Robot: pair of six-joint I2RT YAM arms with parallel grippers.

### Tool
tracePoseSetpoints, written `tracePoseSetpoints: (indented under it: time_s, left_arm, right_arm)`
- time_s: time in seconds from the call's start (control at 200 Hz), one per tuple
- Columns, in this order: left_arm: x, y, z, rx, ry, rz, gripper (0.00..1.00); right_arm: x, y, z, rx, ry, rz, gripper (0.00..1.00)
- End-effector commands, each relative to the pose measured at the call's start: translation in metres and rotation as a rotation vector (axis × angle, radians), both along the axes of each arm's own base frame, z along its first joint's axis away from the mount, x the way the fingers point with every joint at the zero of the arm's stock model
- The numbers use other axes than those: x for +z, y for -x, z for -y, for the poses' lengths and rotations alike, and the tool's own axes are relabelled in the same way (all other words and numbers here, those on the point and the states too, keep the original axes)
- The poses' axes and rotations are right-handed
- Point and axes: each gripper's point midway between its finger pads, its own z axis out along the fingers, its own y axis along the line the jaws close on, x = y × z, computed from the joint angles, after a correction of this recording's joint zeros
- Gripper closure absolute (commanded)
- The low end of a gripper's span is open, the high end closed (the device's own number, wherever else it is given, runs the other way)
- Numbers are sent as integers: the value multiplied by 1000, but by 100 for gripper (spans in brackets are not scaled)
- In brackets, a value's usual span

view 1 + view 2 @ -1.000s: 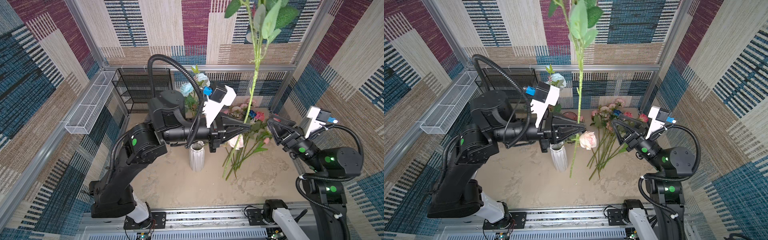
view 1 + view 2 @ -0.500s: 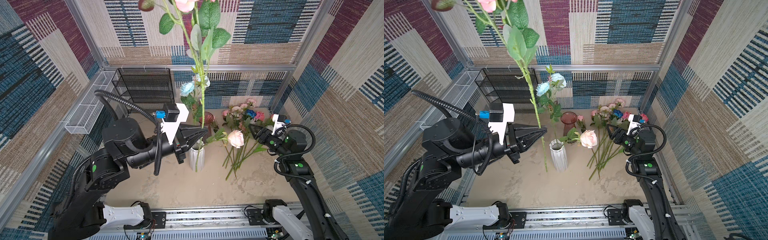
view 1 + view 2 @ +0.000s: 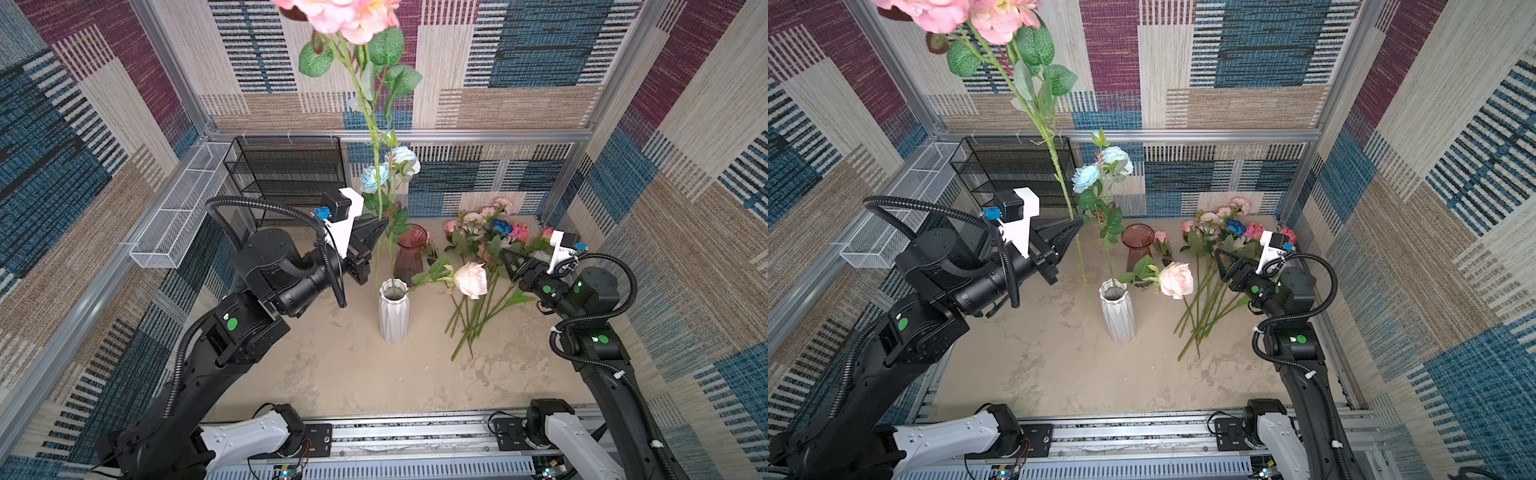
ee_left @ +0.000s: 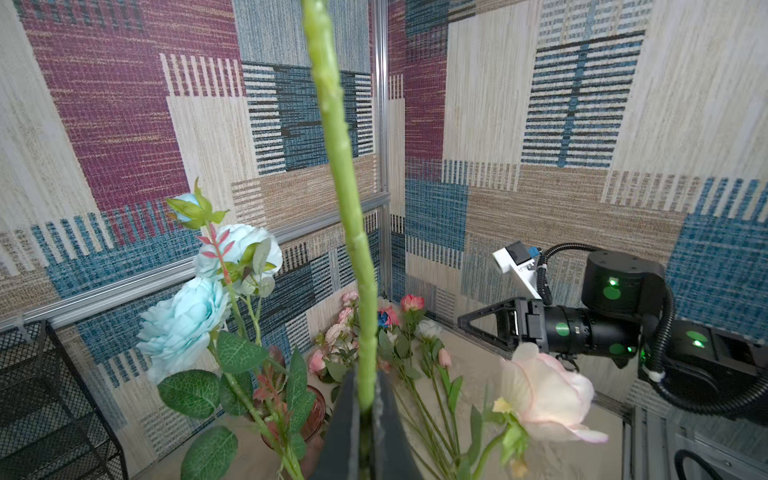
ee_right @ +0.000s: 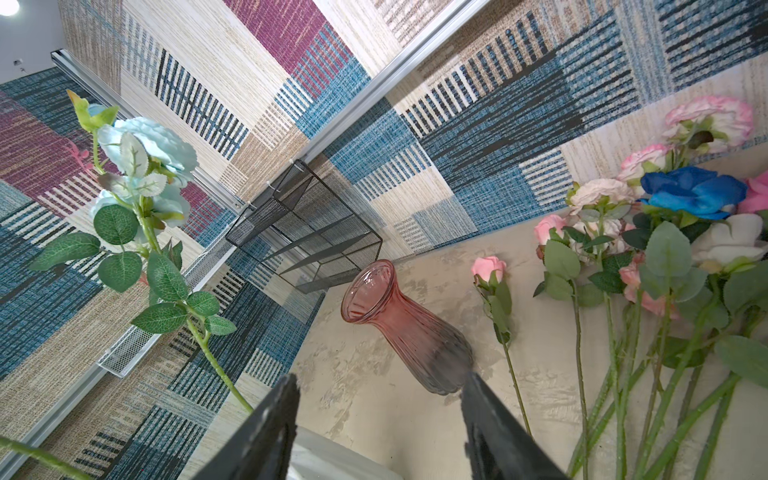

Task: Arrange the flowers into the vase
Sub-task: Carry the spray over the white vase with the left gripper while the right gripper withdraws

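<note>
The pink rose (image 4: 341,174), pinched in the left tool (image 4: 366,399), is now brought beside the vase (image 3: 393,316) at 9 o'clock; the right tool (image 5: 380,382) is spread, empty.

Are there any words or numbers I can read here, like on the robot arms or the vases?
None can be read.
The white vase, the pink glass vase and the wall panels carry no writing.
The robot's green dots are plain.
A tiny pale label on the right arm is too small to read.
</note>
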Motion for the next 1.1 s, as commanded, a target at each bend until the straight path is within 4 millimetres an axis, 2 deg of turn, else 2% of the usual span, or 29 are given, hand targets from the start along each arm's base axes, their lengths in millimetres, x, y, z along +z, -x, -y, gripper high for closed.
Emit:
tracePoseSetpoints:
  time_s: [0.0, 0.27, 0.456, 0.641, 0.941, 1.097]
  left_arm:
    - [11, -3, 9, -80, 89, 5, 100]
    - [-18, -39, 11, -76, 114, -64, 100]
    - [-37, -62, 15, -67, 124, -103, 100]
    - [-54, -71, 24, -81, 106, -134, 100]
    - [-101, -90, 26, -25, 68, -211, 100]
    - [-130, -91, 28, -28, 72, -281, 99]
  right_arm:
    - [16, 2, 1, -7, 5, 58, 36]
    - [24, 3, 1, -10, 6, 77, 36]
    - [18, -1, 1, -7, 7, 63, 36]
    - [14, -2, 4, -25, 11, 55, 36]
    - [8, -4, 3, -22, 4, 49, 36]
    - [5, -3, 4, -30, 1, 44, 34]
